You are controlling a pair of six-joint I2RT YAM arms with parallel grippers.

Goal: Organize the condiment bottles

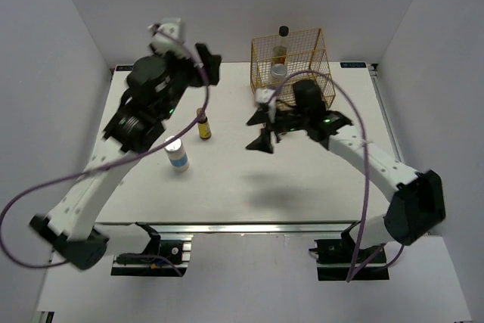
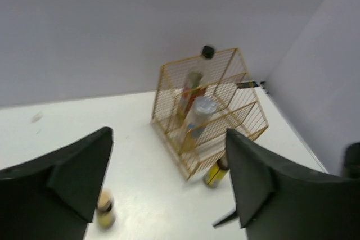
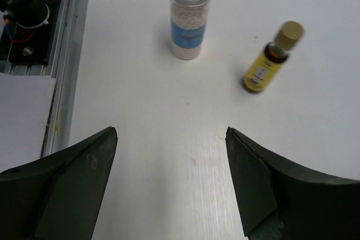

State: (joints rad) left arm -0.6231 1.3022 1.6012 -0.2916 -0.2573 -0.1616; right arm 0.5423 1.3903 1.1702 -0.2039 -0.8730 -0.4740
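The white table [image 1: 302, 187] carries a silver-lidded jar [image 1: 177, 154] with a blue label, upright toward its left side. A small yellow bottle [image 1: 203, 125] stands near it, apart. At the far edge stands a gold wire rack [image 1: 302, 47] (a second yellow bottle [image 2: 216, 173] stands just beside its foot).

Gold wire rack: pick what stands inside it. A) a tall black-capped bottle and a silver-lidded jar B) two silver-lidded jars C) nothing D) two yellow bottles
A: the top external view shows the tall black-capped bottle and one silver-lidded jar behind the gold wire rack mesh.
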